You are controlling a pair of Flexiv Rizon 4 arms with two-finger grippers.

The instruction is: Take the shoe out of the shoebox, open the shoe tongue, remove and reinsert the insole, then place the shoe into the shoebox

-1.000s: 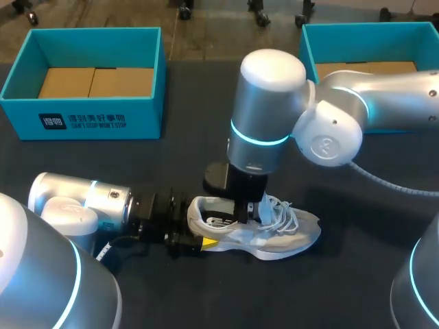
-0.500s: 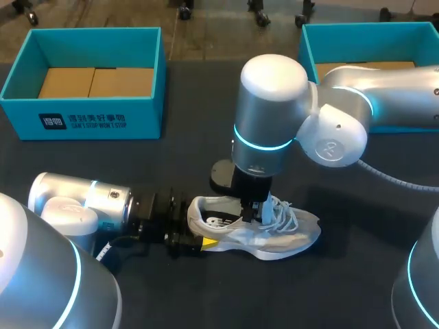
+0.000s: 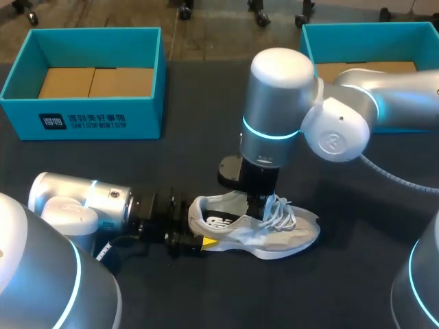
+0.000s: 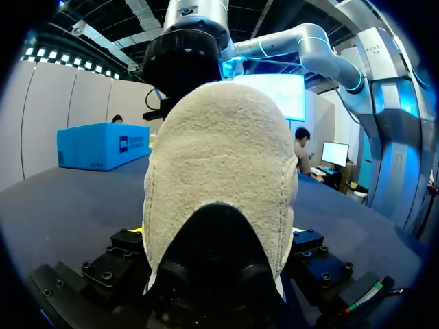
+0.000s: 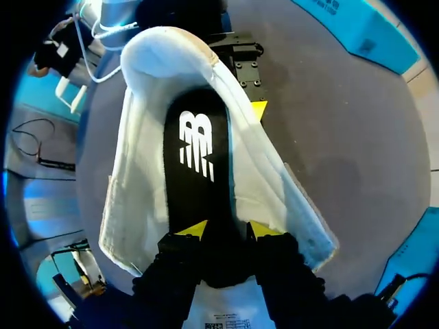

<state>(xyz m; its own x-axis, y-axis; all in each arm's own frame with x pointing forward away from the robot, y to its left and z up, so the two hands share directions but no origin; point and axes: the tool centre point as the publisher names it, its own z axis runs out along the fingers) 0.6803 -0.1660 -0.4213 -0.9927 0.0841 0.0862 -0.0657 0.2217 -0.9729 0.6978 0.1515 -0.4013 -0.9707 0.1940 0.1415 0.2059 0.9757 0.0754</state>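
Sneaker [image 3: 274, 233]: white, lying on its sole on the dark table [image 3: 192, 151], heel toward the left arm's side and toe toward the right. It is outside both boxes.

Laces [image 3: 282, 214]: white, loose in a tangle over the midfoot, just beside the right gripper.

Insole [image 5: 199, 157]: black with a white logo, inside the sneaker. It runs from the heel cup forward to the right gripper's fingers.

Left gripper [image 3: 199, 232]: level with the table at the sneaker's heel. The left wrist view shows the heel filling the space between its finger blocks, with one finger pressed to each side. The claw is closed on the sneaker's heel. One yellow tip shows against the sneaker's side in the head view.

Right gripper [image 5: 229, 229]: pointing straight down into the sneaker's opening, behind the laces. In the right wrist view its two yellow tips stand close together, one against each long edge of the insole. The claw is clamped on the insole.

Left shoebox [image 3: 82, 120]: teal, open, brown cardboard inside. It stands at the far left of the table, well apart from the sneaker.

Right shoebox [image 3: 309, 48]: teal, open, at the far right of the table, partly hidden by the right arm.
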